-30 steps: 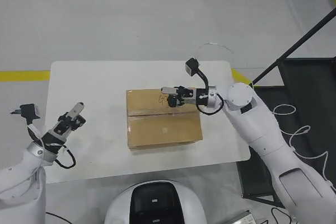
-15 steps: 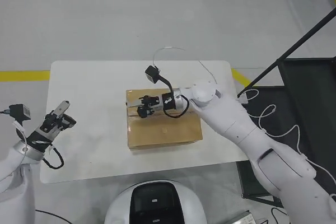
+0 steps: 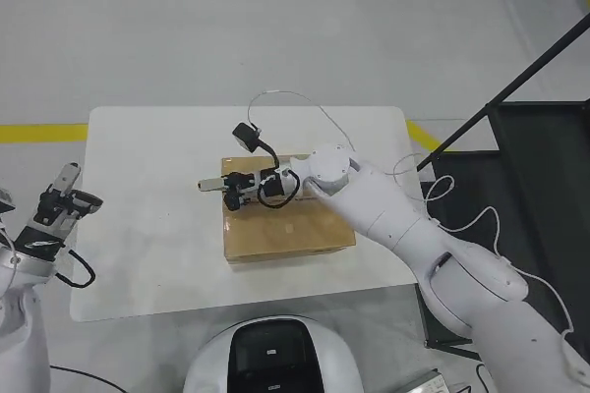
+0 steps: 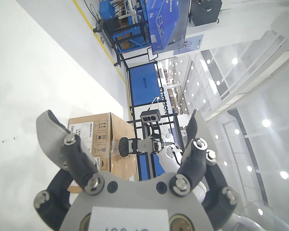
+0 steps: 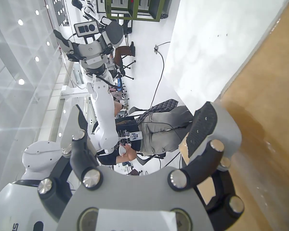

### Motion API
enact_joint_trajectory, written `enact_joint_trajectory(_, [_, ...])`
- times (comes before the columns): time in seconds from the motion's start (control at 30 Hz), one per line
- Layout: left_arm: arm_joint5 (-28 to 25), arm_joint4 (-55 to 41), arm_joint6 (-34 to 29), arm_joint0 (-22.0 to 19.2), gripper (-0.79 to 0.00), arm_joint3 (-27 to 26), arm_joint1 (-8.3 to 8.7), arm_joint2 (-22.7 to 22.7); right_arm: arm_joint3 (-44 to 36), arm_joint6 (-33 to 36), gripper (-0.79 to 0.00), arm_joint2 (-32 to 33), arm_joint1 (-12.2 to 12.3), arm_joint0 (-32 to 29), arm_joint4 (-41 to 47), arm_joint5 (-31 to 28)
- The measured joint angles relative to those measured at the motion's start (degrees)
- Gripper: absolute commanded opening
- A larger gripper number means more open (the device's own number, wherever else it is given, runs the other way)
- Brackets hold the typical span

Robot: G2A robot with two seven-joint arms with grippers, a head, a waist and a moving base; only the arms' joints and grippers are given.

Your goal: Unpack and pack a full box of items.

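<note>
Brown cardboard first: the box (image 3: 288, 221) sits nearest me on the middle of the white table (image 3: 147, 147), flaps shut, with clear tape along the centre seam. A printed label (image 4: 86, 131) is on its left end wall, seen from my left wrist. My right gripper (image 3: 216, 186) is over the box's far left corner, lying level and pointing left past the box edge. Its fingers are spread apart with nothing between them. From the right wrist, one ribbed pad (image 5: 202, 126) is over the cardboard top; I cannot tell whether it touches. My left gripper (image 3: 76, 189) is well apart from the box, at the table's left edge, raised, released and empty. Beyond the table, a yellow line (image 3: 29, 133) runs across the grey floor.
</note>
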Motion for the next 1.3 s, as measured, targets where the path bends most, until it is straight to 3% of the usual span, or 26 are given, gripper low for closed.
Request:
enact_joint_trajectory(0.23, [-1.9, -2.1, 1.1, 2.3, 0.000, 0.3, -0.07, 0.9, 2.6, -1.1, 0.000, -0.9, -1.6, 1.2, -3.2, 3.2])
enact_joint_trajectory(0.43, [-3.8, 0.0, 3.1, 5.1, 0.000, 0.0, -0.09, 1.5, 2.9, 1.4, 0.000, 1.0, -0.7, 0.0, -4.6, 5.5])
enact_joint_trajectory(0.83, [-6.2, 1.5, 6.6, 6.3, 0.000, -0.1, -0.22, 4.5, -5.2, 0.2, 0.000, 9.4, 4.8, -6.5, -11.8, 12.3])
enact_joint_trajectory(1.3, [-6.4, 3.2, 8.6, 5.4, 0.000, -1.3, -0.10, 7.1, -21.5, -2.6, 0.000, 27.4, 13.0, -22.9, -18.6, 19.8])
